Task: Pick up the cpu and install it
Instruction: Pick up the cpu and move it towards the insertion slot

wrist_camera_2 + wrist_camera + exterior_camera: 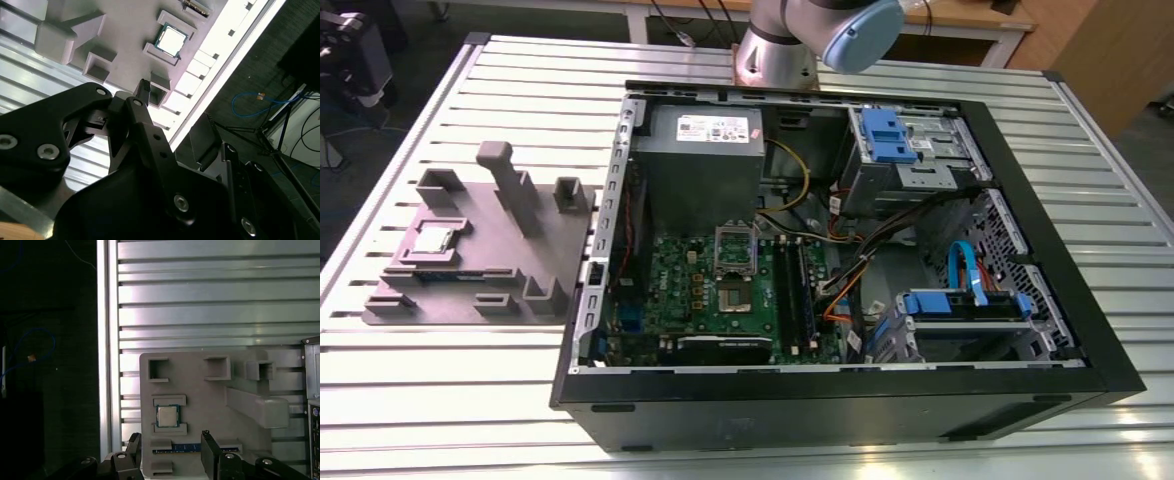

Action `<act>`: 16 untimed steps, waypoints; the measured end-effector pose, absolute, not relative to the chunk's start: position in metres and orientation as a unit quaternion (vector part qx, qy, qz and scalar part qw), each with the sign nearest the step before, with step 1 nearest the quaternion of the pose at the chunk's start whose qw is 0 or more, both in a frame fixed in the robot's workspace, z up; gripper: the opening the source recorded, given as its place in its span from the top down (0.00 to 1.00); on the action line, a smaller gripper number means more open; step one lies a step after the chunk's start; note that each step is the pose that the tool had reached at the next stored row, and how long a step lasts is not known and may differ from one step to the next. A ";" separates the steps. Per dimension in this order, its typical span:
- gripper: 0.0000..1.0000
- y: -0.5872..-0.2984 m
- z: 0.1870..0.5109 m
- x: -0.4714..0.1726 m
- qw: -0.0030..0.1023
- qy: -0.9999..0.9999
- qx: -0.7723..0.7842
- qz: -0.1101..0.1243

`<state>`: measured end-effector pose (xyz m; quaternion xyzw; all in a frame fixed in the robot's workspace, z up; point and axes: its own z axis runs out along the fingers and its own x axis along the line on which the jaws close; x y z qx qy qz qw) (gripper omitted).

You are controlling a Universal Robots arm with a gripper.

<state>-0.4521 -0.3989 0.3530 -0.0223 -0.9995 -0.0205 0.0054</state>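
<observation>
The cpu (167, 416) is a small square chip with a silvery top. It lies flat in a recess of the grey holder block (210, 405) on the slatted table. In the exterior view the cpu (434, 238) is at that view's left, outside the computer case. My gripper (171, 445) hangs well above the block, open, with nothing between its black fingers (209, 440). It is apart from the chip. The second wrist view has the cpu (171, 41) beyond my gripper (170, 115). The arm (814, 30) rises behind the case.
The open black computer case (854, 410) lies on the slatted metal table (454, 400). Its green motherboard has a socket (735, 272) and black memory sticks (790, 290) beside it. Posts (500, 165) stand up from the holder block. The table edge (107, 340) borders dark floor.
</observation>
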 end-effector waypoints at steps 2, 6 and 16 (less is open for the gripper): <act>0.41 -0.399 0.353 -0.452 0.005 -1.000 -0.022 -0.020; 0.41 -0.399 0.352 -0.452 0.005 -1.000 -0.022 -0.020; 0.41 -0.399 0.349 -0.452 0.005 -1.000 -0.022 -0.021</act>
